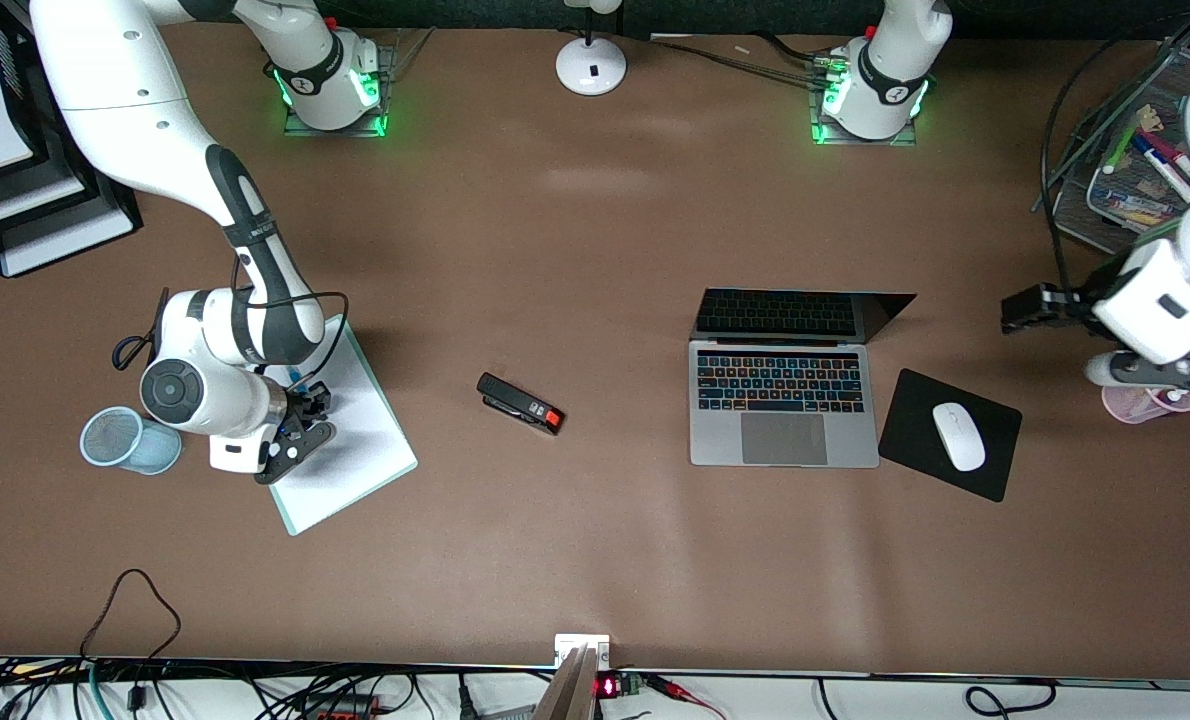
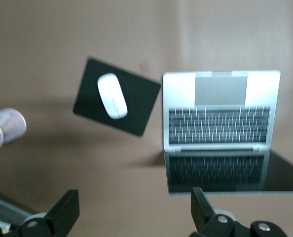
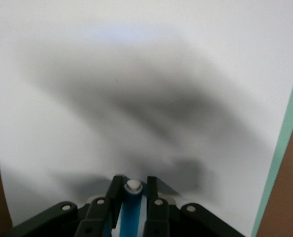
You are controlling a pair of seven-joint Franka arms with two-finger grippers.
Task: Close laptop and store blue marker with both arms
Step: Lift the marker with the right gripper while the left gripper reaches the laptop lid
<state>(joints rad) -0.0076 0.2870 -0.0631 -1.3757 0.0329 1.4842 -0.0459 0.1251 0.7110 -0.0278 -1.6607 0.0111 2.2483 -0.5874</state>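
Observation:
The laptop (image 1: 783,400) stands open on the table toward the left arm's end; it also shows in the left wrist view (image 2: 220,113). My right gripper (image 1: 307,408) is just over a white notepad (image 1: 355,440) toward the right arm's end. In the right wrist view it (image 3: 134,183) is shut on the blue marker (image 3: 131,212), whose white end pokes out between the fingertips. My left gripper (image 1: 1020,310) hangs open and empty above the table, off the laptop's side, toward the left arm's end. Its fingers (image 2: 67,215) stand wide apart.
A black mouse pad (image 1: 915,420) with a white mouse (image 1: 958,436) lies beside the laptop. A black stapler (image 1: 521,403) lies mid-table. A light-blue mesh cup (image 1: 125,440) sits beside the notepad. A pink cup (image 1: 1150,402) and a wire basket (image 1: 1145,170) of markers are by the left arm.

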